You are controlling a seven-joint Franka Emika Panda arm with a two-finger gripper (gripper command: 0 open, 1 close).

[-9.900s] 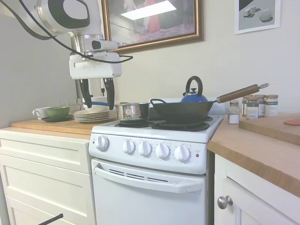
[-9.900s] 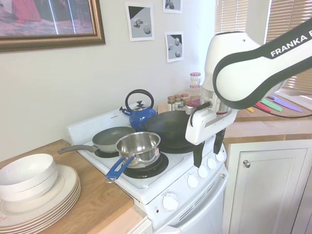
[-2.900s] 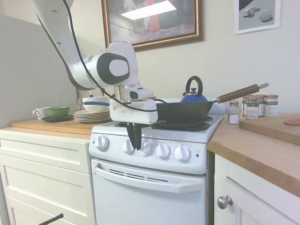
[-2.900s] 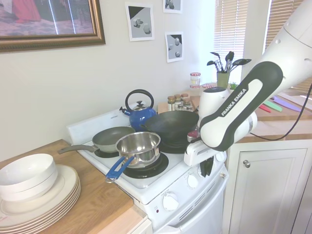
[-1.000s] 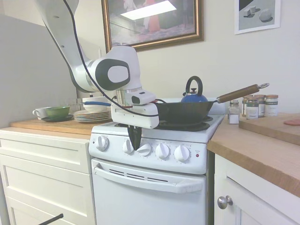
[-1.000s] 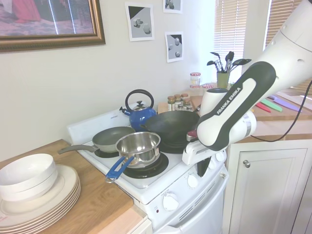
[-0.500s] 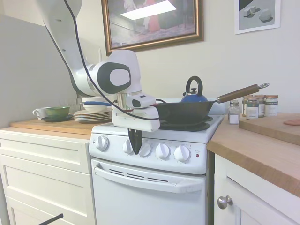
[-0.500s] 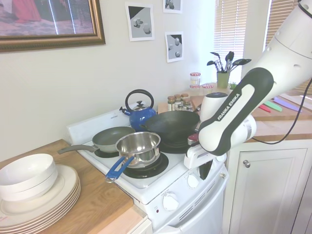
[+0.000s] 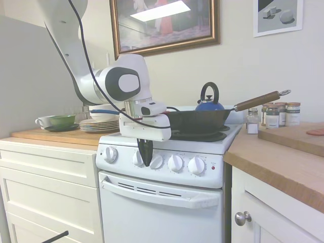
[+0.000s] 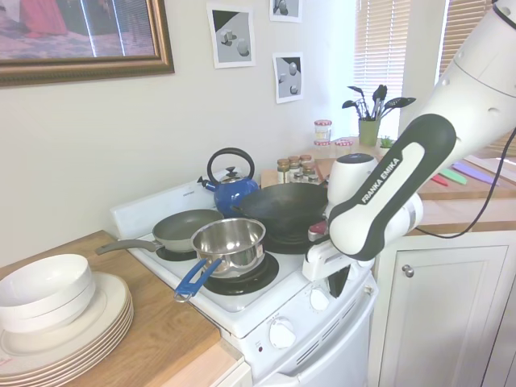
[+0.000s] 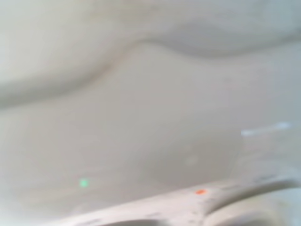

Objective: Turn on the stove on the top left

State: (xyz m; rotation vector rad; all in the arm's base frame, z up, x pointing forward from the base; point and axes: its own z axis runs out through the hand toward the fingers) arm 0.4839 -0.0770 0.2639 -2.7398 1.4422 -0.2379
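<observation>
The stove [image 9: 162, 202] is a small white range with black coil burners and a row of round white knobs [image 9: 175, 162] on its front panel. My gripper [image 9: 145, 153] hangs point-down right against that panel, between the second and third knobs from the left. From the other side the gripper [image 10: 339, 280] covers the middle knobs, and two knobs [image 10: 281, 332] show to its left. Which knob it touches is hidden. The wrist view is a white blur with a small orange dot [image 11: 200, 191].
A black wok [image 9: 197, 120], a blue kettle [image 9: 209, 101], a steel saucepan [image 10: 230, 242] and a frying pan [image 10: 189, 228] sit on the burners. Stacked plates [image 10: 64, 322] lie on the left counter, spice jars [image 9: 276, 115] on the right. White cabinet drawers [image 9: 48, 177] flank the stove.
The arm came down from above the left counter to the knob panel. In the last second the gripper stayed at the panel, shifting only slightly.
</observation>
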